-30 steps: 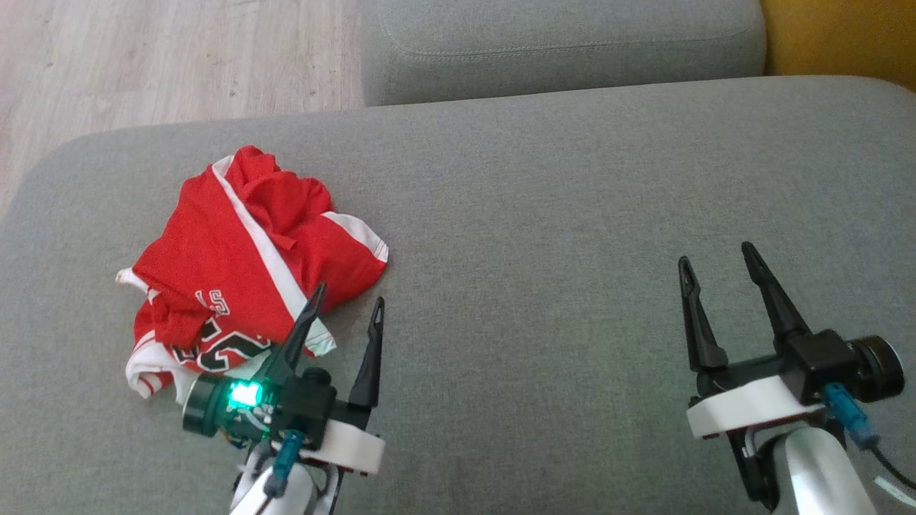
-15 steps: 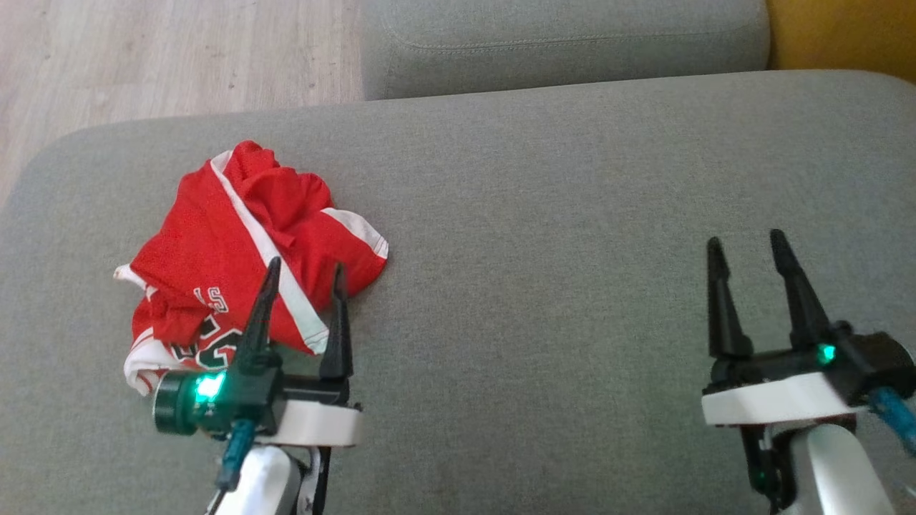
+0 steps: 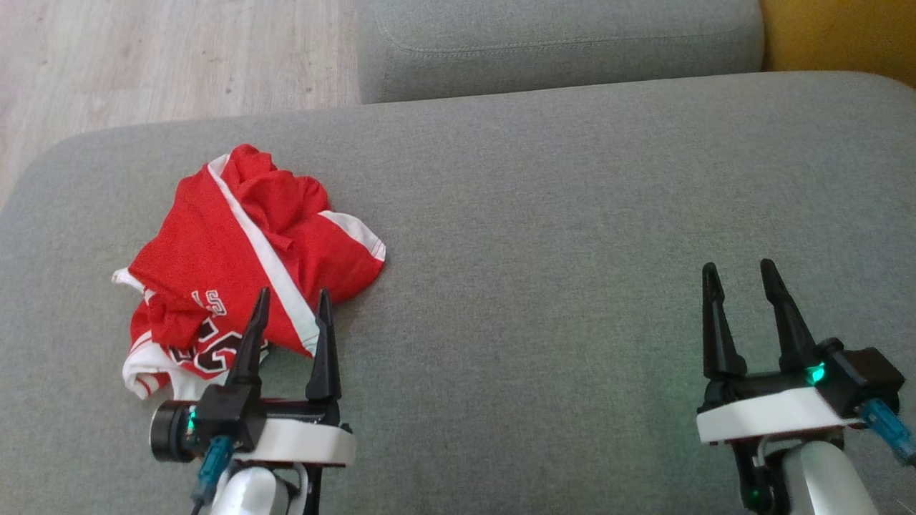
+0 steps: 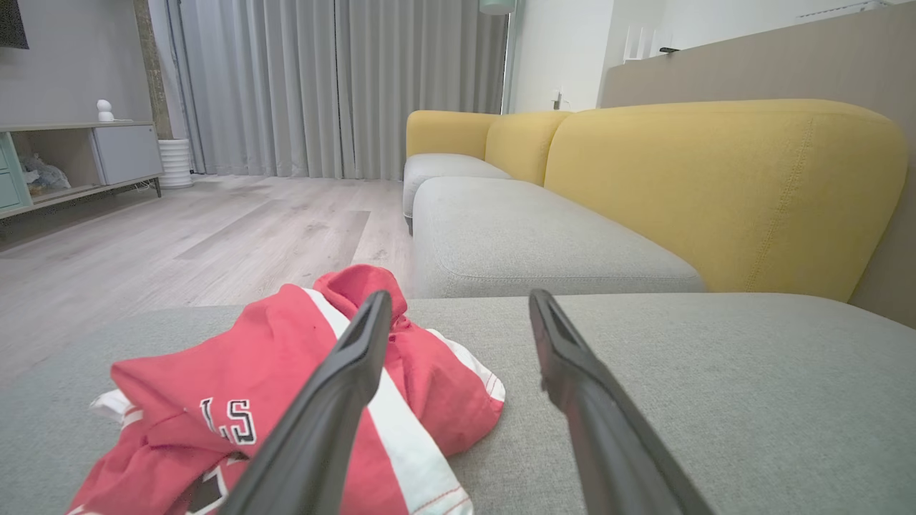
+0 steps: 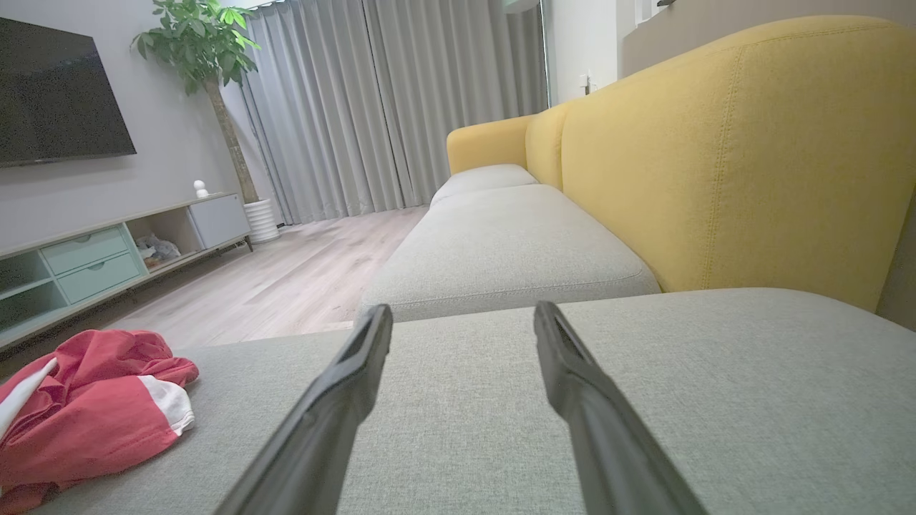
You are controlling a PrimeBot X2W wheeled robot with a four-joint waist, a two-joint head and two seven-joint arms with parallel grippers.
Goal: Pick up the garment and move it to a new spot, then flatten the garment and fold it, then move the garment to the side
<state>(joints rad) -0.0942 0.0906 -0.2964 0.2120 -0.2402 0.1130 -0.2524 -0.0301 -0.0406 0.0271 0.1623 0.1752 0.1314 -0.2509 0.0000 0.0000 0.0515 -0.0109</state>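
Observation:
A crumpled red garment (image 3: pixel 236 257) with white stripes and black lettering lies on the left part of the grey sofa seat (image 3: pixel 544 236). My left gripper (image 3: pixel 292 297) hovers open at its near right edge, both fingertips over the red cloth, holding nothing. In the left wrist view the garment (image 4: pixel 215 408) lies low and left behind the left finger (image 4: pixel 336 400). My right gripper (image 3: pixel 738 270) stands open far to the right above bare cushion. The right wrist view has the garment (image 5: pixel 86 408) at its lower left edge.
A second grey seat cushion (image 3: pixel 558 43) adjoins at the back, with a yellow backrest (image 3: pixel 837 32) to the right. Wooden floor (image 3: pixel 164 57) lies beyond the cushion's left and far edges. The seat between the grippers is bare.
My left gripper has swung left and straightened, its tips now over the garment's near edge. My right gripper shifted right and drew back slightly. The garment has not moved.

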